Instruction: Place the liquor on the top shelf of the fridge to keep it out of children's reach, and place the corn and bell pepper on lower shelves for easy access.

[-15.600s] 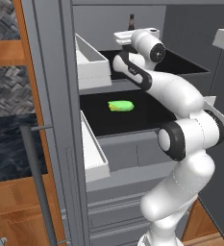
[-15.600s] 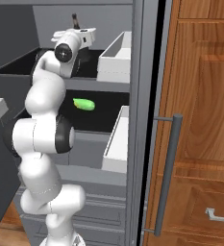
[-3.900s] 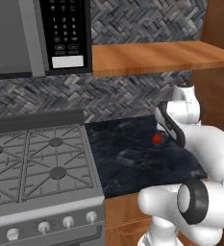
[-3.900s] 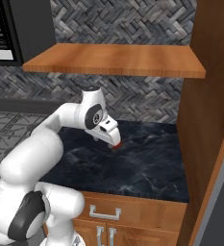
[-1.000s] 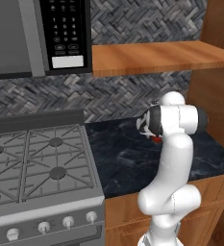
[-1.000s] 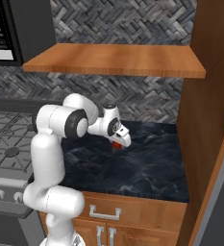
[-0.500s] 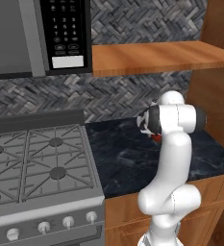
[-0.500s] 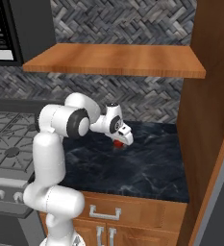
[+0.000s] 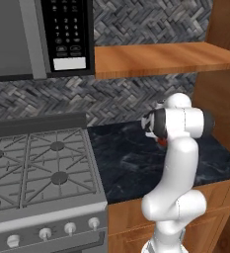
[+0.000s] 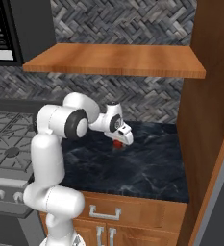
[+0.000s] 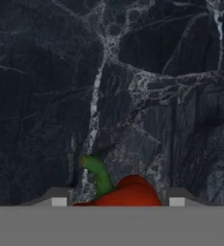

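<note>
Glossy red bell pepper (image 11: 128,192), curved green stem, on veined black marble counter (image 10: 147,168), near wood side panel. Gripper (image 11: 117,201) fingertips flank pepper; contact impossible to judge.

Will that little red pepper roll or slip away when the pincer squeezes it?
Possibly. The small, round red bell pepper looks smooth and glossy, so it might slip. It lies on its side on the flat black marble counter, green stem outward, so a nudge could roll it. It probably weighs little.
</note>
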